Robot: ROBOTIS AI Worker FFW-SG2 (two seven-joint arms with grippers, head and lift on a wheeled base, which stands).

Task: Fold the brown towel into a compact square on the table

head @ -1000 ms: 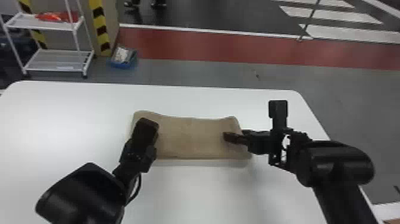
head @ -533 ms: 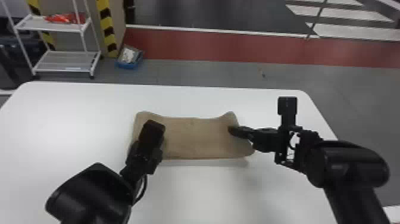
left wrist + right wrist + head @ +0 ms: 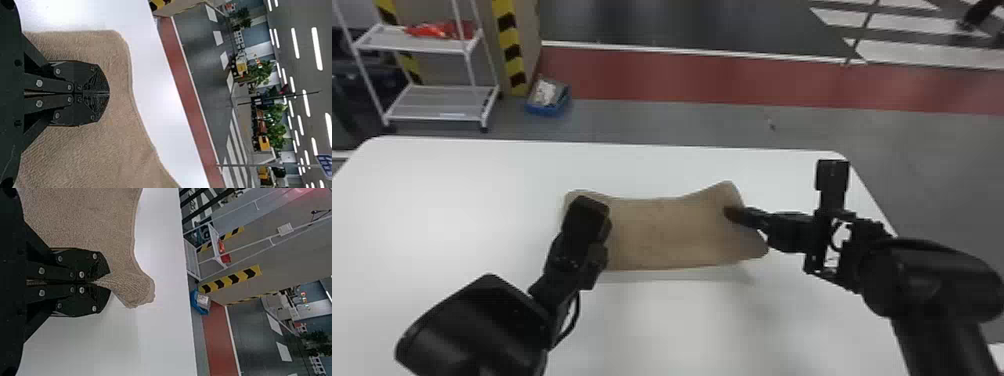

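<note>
The brown towel (image 3: 667, 235) is laid out on the white worktop (image 3: 457, 200) as a band that is longer from side to side than from front to back. Its far edge is bowed inward between its two far corners, and a shadow is cast on the worktop along its near edge.

The towel's right end is held by the right gripper (image 3: 732, 214), which is brought in from the right side. In the right wrist view, its fingers (image 3: 92, 266) are clamped on the towel, and a gathered fold is pinched between the tips, with a bunched corner left sticking out beyond them.

The left gripper (image 3: 589, 255) is placed over the towel's left end, and its fingertips are hidden in the head view. In the left wrist view, its fingers (image 3: 88, 76) are closed together, with towel seen around them; whether any cloth is caught between them cannot be told.

Beyond the worktop, a white rack (image 3: 442, 102) is seen at the left, with a red item (image 3: 439, 30) set on its upper shelf. Near it, a blue box (image 3: 547, 107) is placed on the floor beside a pillar marked with yellow and black stripes (image 3: 509, 50).
</note>
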